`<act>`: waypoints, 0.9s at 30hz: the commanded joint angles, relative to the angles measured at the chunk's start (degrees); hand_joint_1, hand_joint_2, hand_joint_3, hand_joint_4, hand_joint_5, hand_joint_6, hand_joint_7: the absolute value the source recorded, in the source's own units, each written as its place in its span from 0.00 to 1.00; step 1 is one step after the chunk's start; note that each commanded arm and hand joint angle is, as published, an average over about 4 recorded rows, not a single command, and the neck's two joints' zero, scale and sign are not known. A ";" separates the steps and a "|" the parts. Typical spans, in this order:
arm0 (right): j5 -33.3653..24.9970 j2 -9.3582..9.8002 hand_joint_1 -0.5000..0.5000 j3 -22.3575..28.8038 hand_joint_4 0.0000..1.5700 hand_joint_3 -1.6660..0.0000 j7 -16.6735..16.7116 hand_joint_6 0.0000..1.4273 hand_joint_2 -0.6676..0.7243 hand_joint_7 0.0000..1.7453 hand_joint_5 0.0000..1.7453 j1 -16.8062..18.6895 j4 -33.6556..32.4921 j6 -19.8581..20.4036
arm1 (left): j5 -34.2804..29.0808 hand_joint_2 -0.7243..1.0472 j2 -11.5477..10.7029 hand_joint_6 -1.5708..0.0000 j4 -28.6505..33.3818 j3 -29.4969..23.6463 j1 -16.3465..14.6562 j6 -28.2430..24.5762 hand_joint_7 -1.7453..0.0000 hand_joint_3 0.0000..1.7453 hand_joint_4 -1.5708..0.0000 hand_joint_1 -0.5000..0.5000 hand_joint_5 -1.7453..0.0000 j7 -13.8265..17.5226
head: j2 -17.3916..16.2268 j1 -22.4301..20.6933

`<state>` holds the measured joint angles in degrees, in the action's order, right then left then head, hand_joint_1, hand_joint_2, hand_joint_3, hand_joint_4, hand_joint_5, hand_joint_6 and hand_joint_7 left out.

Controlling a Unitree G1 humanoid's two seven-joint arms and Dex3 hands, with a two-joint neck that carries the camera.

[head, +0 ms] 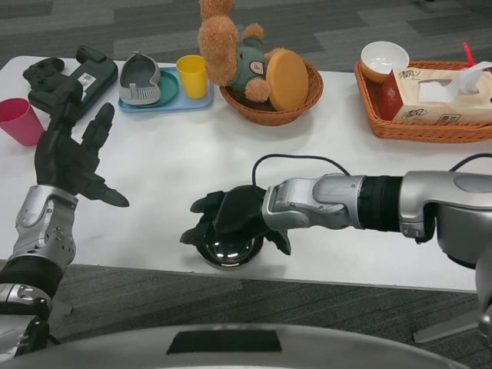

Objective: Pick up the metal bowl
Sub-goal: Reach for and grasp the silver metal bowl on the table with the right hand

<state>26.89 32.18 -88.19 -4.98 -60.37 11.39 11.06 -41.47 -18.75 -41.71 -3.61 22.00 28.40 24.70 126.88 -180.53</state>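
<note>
The metal bowl (pixel 228 254) is small and shiny and sits on the white table (pixel 346 165) close to its front edge, near the middle. My right hand (pixel 231 219) comes in from the right and lies over the bowl. Its fingers are spread out past the left rim and its thumb sticks out clear of the right side, not yet gripping the bowl. Most of the bowl is hidden under the hand, and the bowl looks to be resting on the table. My left hand (pixel 71 157) hovers at the left with its fingers spread and nothing in it.
A pink cup (pixel 19 121) and a black controller (pixel 48 74) lie at the far left. A blue tray (pixel 165 101) holds a yellow cup (pixel 193 75). Behind are a wicker basket (pixel 270 109) with a teddy bear (pixel 231 46) and another basket (pixel 430 127) with a tissue box (pixel 438 96).
</note>
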 commanded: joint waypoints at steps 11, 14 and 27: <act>-1.89 -3.13 0.33 -6.51 0.00 0.90 0.68 0.00 0.39 0.00 0.00 -5.85 2.50 0.02 | -0.19 0.20 -0.89 0.97 -0.04 0.27 -0.42 0.51 1.00 0.05 0.86 0.00 1.00 0.09 | -0.58 0.46; -2.35 -3.28 0.33 -7.19 0.00 0.90 0.74 0.00 0.36 0.00 0.00 -6.22 2.70 -0.22 | -0.19 0.20 -0.94 0.97 -0.04 0.30 -0.38 0.51 1.00 0.05 0.86 0.00 1.00 0.09 | -0.71 0.36; -3.07 -2.93 0.24 -5.56 0.09 0.48 1.12 0.28 0.13 0.94 0.00 -4.25 3.82 -0.33 | -0.19 0.20 -0.94 0.97 -0.04 0.27 -0.38 0.51 1.00 0.05 0.83 0.00 1.00 0.00 | -1.28 0.42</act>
<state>24.40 29.07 -94.59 -3.96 -65.37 14.93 10.95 -41.49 -18.82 -41.73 -3.44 21.96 28.41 24.70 125.67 -180.10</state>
